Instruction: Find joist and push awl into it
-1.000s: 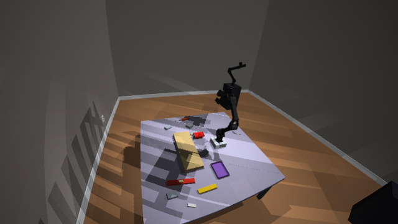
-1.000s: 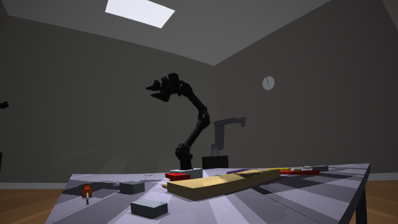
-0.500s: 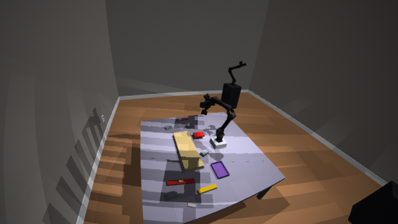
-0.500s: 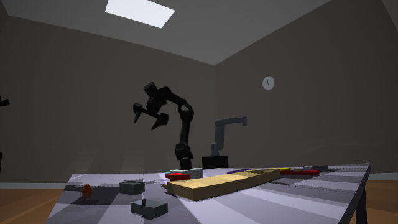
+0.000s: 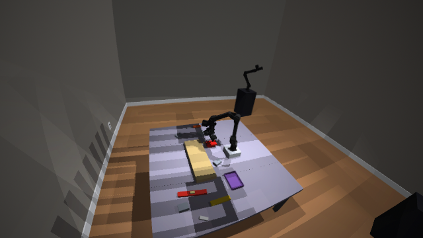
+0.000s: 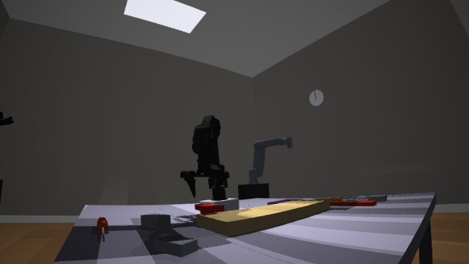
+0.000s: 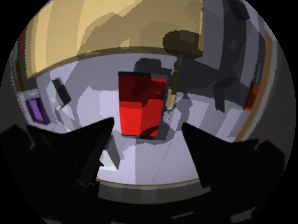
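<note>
The stud finder, a red block, lies on the table beside the end of the tan floor panel. My gripper points down above the red block, open and empty, with one finger to either side of it in the wrist view. The awl, with an orange handle, lies at the table's far end. The purple tray is empty, past the panel's other end. The joist is hidden.
Two grey blocks lie between awl and panel. A small grey piece lies between panel and arm base. A red bar, a yellow bar, a grey block and a white piece lie at the near end.
</note>
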Available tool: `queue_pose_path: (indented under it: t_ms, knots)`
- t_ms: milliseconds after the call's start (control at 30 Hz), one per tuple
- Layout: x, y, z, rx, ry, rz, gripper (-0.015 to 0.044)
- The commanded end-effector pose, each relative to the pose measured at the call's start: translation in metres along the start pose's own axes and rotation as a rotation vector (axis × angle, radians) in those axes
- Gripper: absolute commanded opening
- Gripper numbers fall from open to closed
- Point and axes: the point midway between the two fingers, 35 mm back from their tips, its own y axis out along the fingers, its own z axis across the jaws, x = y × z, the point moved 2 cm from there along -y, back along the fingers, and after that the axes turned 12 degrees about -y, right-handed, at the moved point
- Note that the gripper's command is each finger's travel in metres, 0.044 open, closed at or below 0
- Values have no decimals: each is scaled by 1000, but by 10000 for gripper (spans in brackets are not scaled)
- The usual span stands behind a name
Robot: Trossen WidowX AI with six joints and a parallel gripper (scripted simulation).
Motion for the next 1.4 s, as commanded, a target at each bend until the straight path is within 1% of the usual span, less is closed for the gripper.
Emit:
queue_pose_path:
  t_ms: [0, 433, 1367]
  knots:
    - [0, 5, 3, 9, -3, 19, 440]
    - [-1, 6, 15, 10, -4, 20, 440]
    - [1, 51, 15, 10, -4, 20, 440]
